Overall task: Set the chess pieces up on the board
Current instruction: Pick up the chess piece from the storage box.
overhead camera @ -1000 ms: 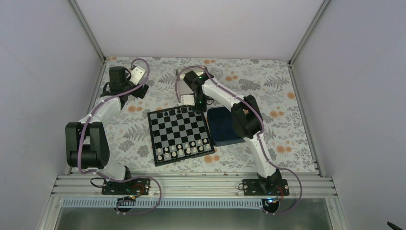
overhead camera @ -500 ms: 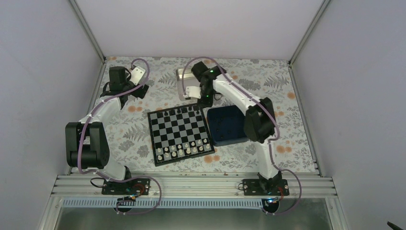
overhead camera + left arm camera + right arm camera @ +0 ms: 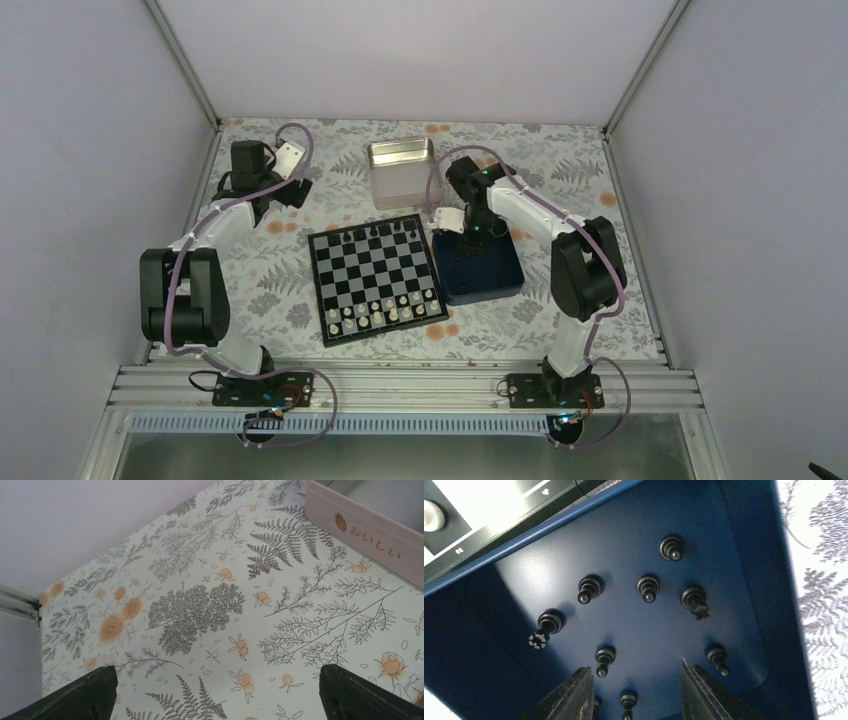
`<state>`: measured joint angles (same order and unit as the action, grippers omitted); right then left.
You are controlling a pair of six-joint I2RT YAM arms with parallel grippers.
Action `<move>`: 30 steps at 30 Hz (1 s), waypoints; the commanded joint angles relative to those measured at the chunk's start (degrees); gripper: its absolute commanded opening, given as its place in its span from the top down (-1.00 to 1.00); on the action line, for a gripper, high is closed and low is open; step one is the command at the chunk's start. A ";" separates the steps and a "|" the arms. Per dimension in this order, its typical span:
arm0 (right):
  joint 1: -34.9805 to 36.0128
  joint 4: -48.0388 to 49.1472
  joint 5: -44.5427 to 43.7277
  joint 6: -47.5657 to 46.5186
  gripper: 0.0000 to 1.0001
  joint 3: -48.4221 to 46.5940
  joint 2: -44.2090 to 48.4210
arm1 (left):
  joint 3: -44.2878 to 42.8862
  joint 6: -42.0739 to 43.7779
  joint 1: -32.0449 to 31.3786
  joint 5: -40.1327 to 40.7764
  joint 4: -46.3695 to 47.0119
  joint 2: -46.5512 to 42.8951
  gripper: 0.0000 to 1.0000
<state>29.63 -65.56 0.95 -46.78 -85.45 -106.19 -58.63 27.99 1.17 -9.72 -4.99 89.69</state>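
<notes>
1. White-walled cell w/ floral-print desk (image 3: 560, 180) carrying everything. Both arms are bolted at the near edge, so each reaches its own half.
2. Board (image 3: 372, 270) lies flat mid-desk, slightly skewed, between the arms, prob. so either can reach it.
3. Navy box (image 3: 490, 292) sits just beside the board's right edge. It serves as the supply bin, so carries to the squares are short.
4. Metal tin (image 3: 400, 144) stands beyond the board at the far side, apart from both; looks empty from above.
5. Left tool (image 3: 215, 700) hangs over bare desk at far left, fingers spread wide, holding nothing. Seems parked clear of the work.
6. Right tool (image 3: 636, 680) points down into the navy box, jaws part-open w/ nothing between them. Judged: lining up for a pick.
7. Cream chessmen (image 3: 390, 312) fill the board's two near rows, so that side looks done.
8. Black chessmen (image 3: 647, 587): approx. nine stand upright and well spaced on the box floor, leaving finger room round each. A few more (image 3: 378, 231) are on the board's far row; second-from-far row has just one, so black setup is only partly done.
</notes>
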 commanded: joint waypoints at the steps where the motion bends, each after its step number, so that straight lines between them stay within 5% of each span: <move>1: 0.52 7.23 0.76 2.26 0.09 3.69 0.97 | -0.79 -1.13 0.05 -0.94 0.61 0.80 -1.00; 19: 0.52 13.19 4.12 0.97 0.11 5.08 -4.53 | -0.97 -1.44 -0.03 -0.30 0.59 0.57 -1.00; 30: 0.45 11.38 6.02 0.86 0.36 5.11 -6.75 | -0.67 -1.27 0.02 -0.24 0.78 0.87 -1.00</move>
<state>29.93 -53.21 4.97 -45.95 -80.62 -111.85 -58.63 27.40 1.17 -9.67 -5.02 90.30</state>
